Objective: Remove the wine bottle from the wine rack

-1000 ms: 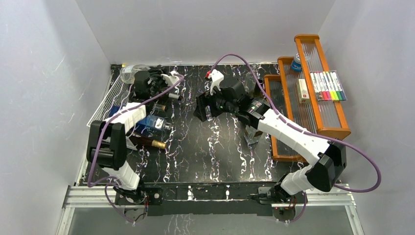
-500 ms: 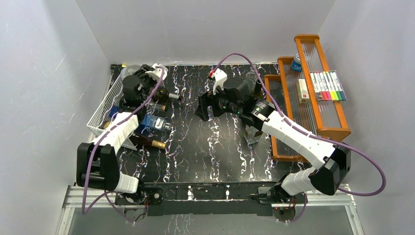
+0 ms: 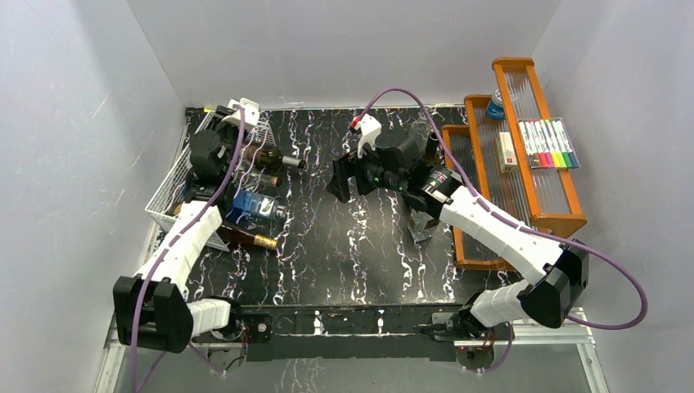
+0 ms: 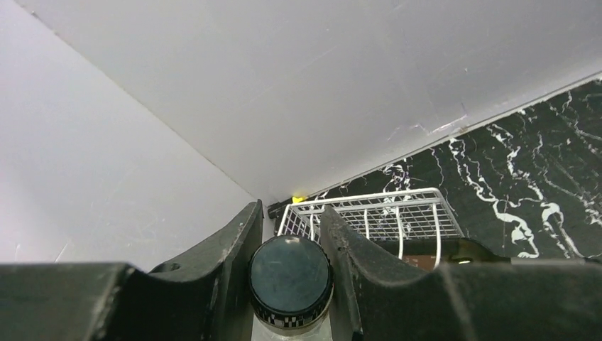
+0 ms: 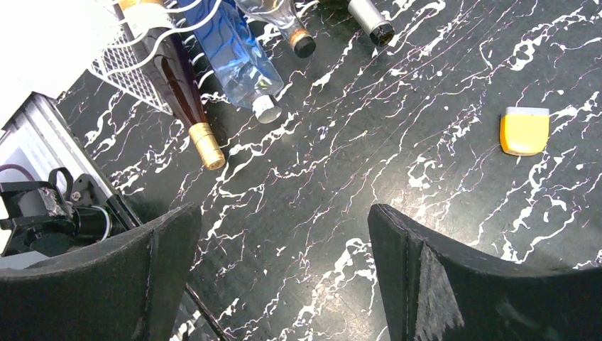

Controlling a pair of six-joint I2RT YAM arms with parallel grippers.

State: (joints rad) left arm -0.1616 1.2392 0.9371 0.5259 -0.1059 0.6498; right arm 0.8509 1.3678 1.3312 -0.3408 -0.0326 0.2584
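The white wire wine rack [image 3: 169, 182] stands slanted at the table's far left and shows in the left wrist view [image 4: 369, 212]. My left gripper [image 3: 205, 153] is over the rack, shut on the neck of a clear bottle with a dark screw cap [image 4: 289, 277], in the left wrist view [image 4: 291, 234]. A dark bottle with a silver neck [image 3: 276, 159], a blue bottle [image 3: 254, 203] and a dark red bottle with gold foil [image 3: 245, 237] lie with necks pointing right. My right gripper [image 3: 340, 182] is open and empty above the table's middle [image 5: 282, 222].
An orange wooden tiered shelf [image 3: 540, 214] at the right holds coloured markers [image 3: 548, 144], a white box [image 3: 507, 151] and a blue can [image 3: 495, 105]. A grey crumpled item [image 3: 421, 227] lies beside it. A small yellow block [image 5: 524, 131] lies on the black marbled table [image 3: 344, 254].
My left arm has swung left and back, carrying its gripper from the bottle necks to over the rack's far end. The right arm has barely moved.
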